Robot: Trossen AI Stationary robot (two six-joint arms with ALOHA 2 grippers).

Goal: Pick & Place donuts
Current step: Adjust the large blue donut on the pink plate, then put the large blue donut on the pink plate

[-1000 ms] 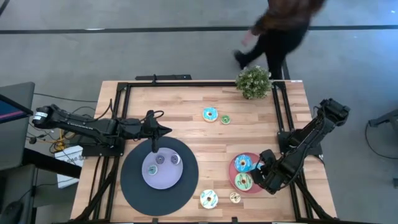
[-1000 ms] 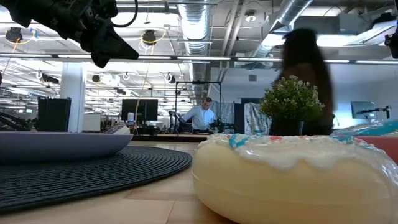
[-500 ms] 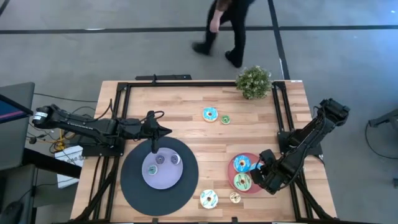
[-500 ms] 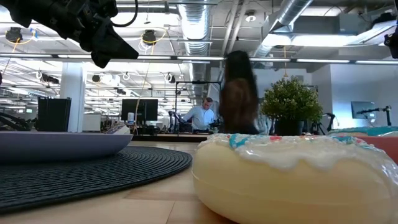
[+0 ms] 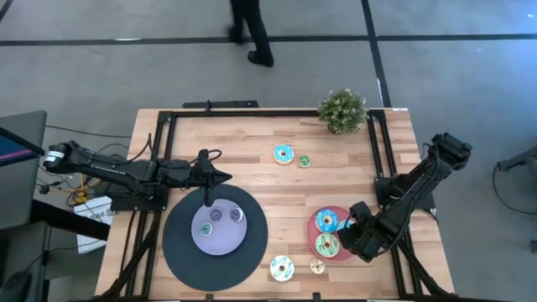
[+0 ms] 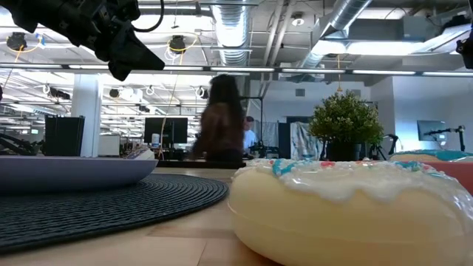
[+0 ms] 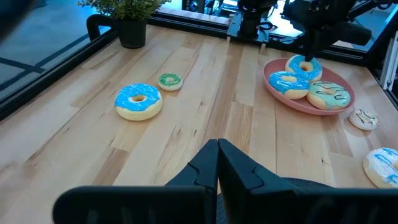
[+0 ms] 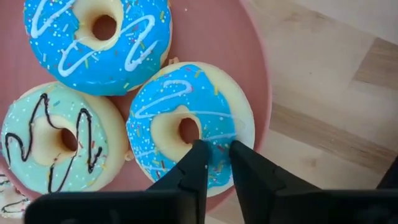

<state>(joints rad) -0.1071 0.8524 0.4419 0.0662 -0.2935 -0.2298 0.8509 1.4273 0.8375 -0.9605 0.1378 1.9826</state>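
Right pincer: the right gripper (image 8: 213, 149) hangs over the pink plate (image 8: 245, 68), its fingers only a narrow gap apart and straddling the rim of a blue donut (image 8: 186, 127) beside the hole; whether they truly pinch it I cannot tell.
Left pincer: the left gripper (image 7: 217, 152) is closed on nothing, poised beyond the lavender plate (image 5: 220, 231), near the far edge of the black mat (image 5: 176, 247).
On the pink plate: three big donuts, two iced blue and one green donut (image 8: 53, 143) with dark squiggles, packed so they touch each other.
Risk one: the blue donut lies pressed against its two neighbours, so a lift or a release here may drag or nudge them; my guess is the green one shifts first.
Risk two: the donut sits near the plate's edge, and a sloppy let-go could roll it onto the table (image 5: 252, 159).
Elsewhere on the table: a blue donut (image 5: 283, 154) with a small green one (image 5: 304, 161) just beside it in the middle; a white-iced donut (image 5: 281, 268) and a small pale one (image 5: 317, 266) at the near edge.
On the lavender plate: three small donuts, as far as I can count.
Count: five big, five small.
Beyond: one potted plant (image 5: 341, 110), one person (image 5: 252, 29) walking past.
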